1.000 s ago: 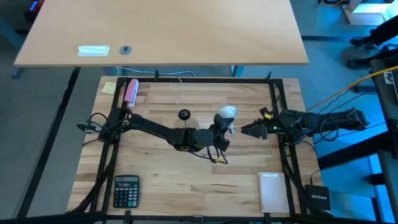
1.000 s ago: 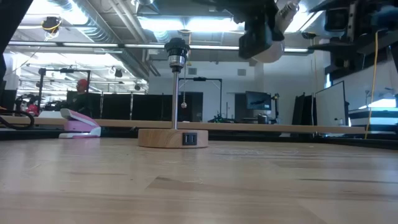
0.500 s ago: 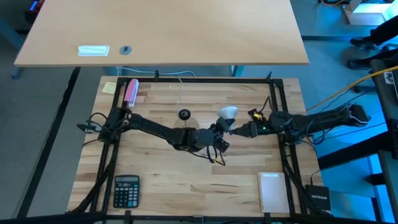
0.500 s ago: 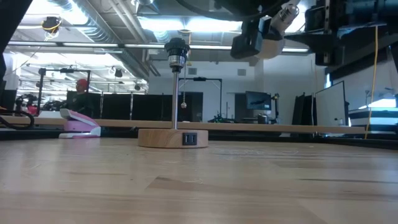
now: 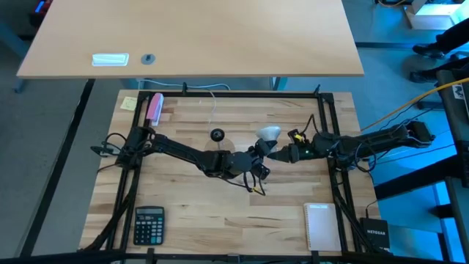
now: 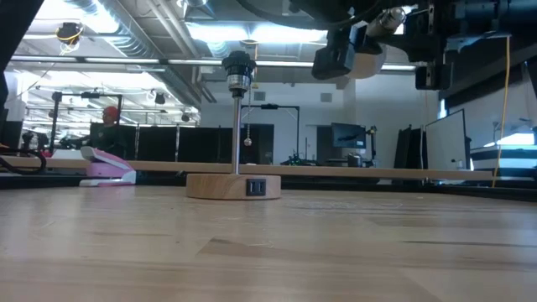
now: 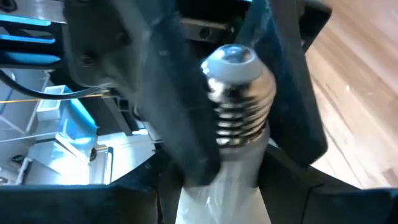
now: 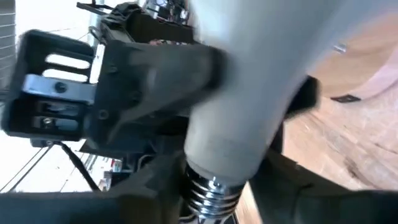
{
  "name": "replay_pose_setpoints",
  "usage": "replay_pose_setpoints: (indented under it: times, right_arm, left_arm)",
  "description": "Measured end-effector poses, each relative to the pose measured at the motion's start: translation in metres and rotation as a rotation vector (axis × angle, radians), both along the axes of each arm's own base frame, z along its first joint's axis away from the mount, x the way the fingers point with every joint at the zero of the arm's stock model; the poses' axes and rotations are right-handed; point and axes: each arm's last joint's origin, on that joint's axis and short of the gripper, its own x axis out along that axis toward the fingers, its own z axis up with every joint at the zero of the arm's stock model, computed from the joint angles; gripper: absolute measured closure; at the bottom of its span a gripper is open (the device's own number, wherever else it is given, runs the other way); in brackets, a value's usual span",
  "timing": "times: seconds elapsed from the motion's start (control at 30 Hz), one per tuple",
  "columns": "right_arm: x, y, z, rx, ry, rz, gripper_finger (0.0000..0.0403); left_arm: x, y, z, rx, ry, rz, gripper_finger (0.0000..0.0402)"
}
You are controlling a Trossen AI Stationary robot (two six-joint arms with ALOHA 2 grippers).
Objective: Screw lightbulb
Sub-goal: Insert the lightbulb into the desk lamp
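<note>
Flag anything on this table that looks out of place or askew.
Nothing looks spilled or damaged. The one unusual thing: the lightbulb is up in the air with the left gripper and right gripper both at it, well away from the lamp socket.

L hand [image 5: 261, 151] & R hand [image 5: 279, 152] tip-to-tip, mid-air, fingers part-closed.

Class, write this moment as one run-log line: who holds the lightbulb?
left pincer: grips lightbulb by white body, mid-air | right pincer: at its screw base | socket stand: apart, no bulb in it
</note>
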Motion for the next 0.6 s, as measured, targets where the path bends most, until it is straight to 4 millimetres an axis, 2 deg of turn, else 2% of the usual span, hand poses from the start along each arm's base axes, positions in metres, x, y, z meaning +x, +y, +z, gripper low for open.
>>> replay_pose_setpoints:
  times: [0.07,0.27,0.6]
  right_arm:
    - [0.0,0.0,-0.001,0.012,0.008,0.0,0.0286]
    - [-0.001,0.0,0.0,0.006,0.006,0.001,0.0287]
    - [-0.01,-0.001,0.012,-0.047,-0.068,0.011,0.029]
  left_arm:
    - [0.0,0.0,0.0,0.012,0.007,0.008,0.0233]
    - [-0.001,-0.006,0.0,-0.009,-0.009,-0.002,0.0233]
    - [-0.015,-0.026,0.019,-0.07,-0.044,-0.003,0.0233]
